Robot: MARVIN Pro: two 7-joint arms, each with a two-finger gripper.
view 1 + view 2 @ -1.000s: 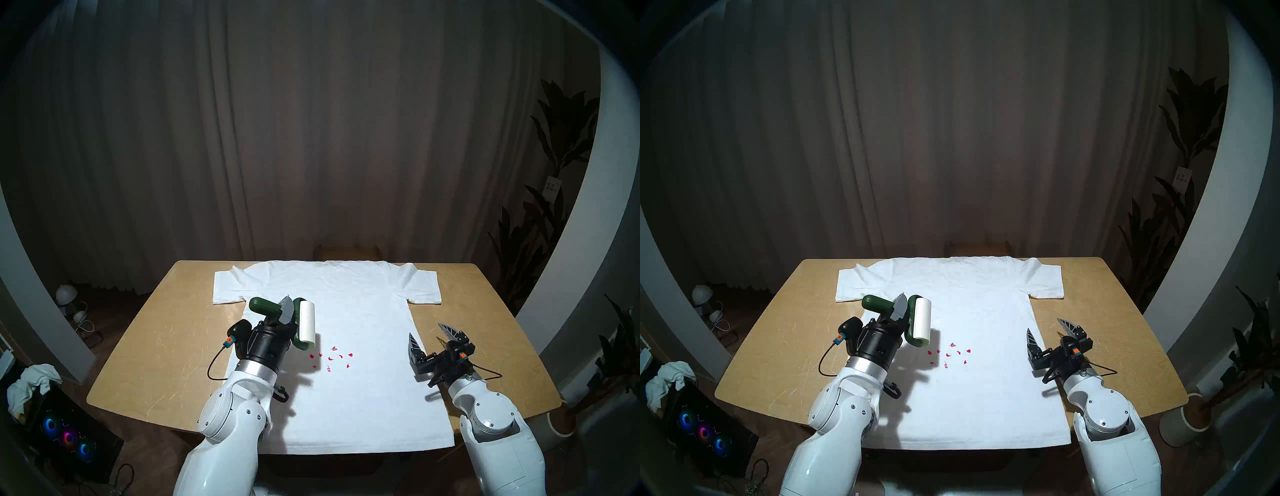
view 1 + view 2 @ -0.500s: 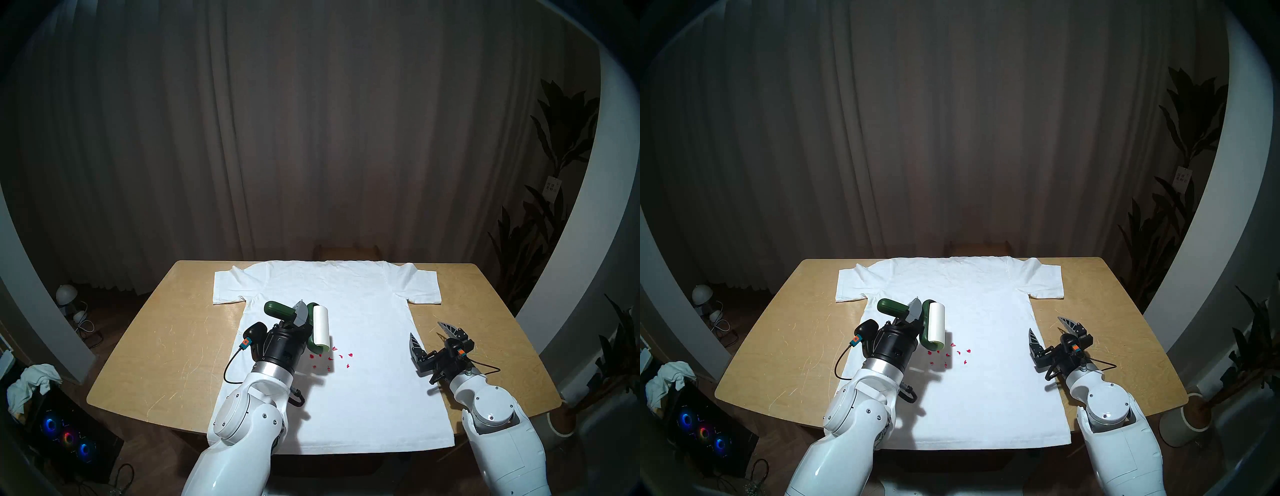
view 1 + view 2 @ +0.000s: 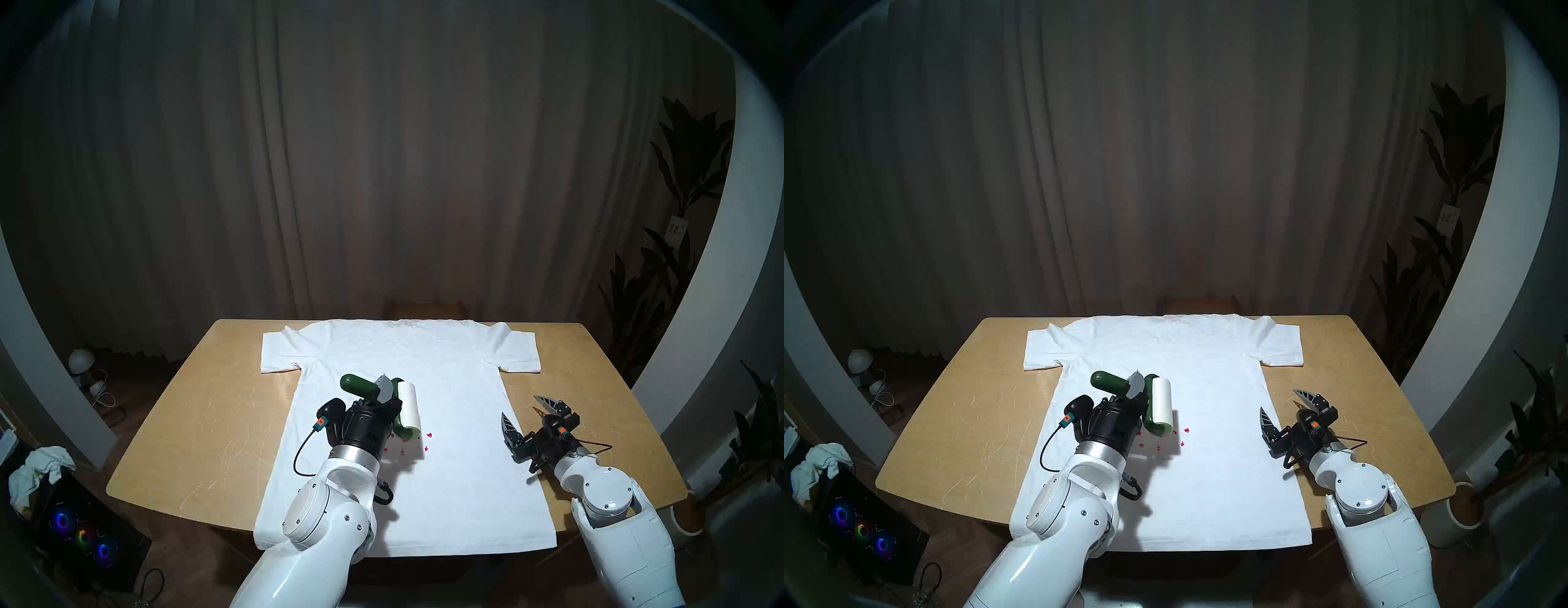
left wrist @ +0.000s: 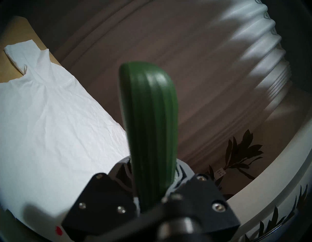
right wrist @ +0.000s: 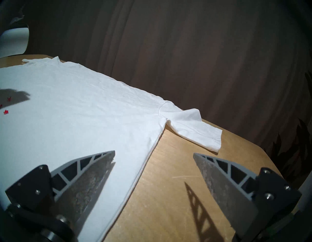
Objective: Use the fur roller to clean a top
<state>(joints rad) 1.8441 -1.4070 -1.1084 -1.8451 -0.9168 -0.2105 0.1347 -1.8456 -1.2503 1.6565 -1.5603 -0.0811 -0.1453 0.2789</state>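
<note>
The white T-shirt (image 3: 445,373) lies flat on the wooden table, collar at the far edge; it also shows in the head stereo right view (image 3: 1208,373), the left wrist view (image 4: 42,126) and the right wrist view (image 5: 76,109). My left gripper (image 3: 377,392) is shut on the dark green handle (image 4: 150,126) of the fur roller (image 3: 409,407). The white cylinder hangs just over small red bits (image 3: 428,435) mid-shirt and hides some of them. My right gripper (image 3: 522,407) is open and empty, low over the shirt's right side edge (image 5: 154,153).
The wooden table (image 3: 191,424) has bare wood on both sides of the shirt. A computer case with coloured fans (image 3: 80,535) and a white rag (image 3: 38,467) are on the floor at the left. A potted plant (image 3: 687,513) stands by the table's right corner.
My left arm has carried the roller to the right and a little nearer, from left of the red bits to over them. The right gripper has barely moved and stays open.
</note>
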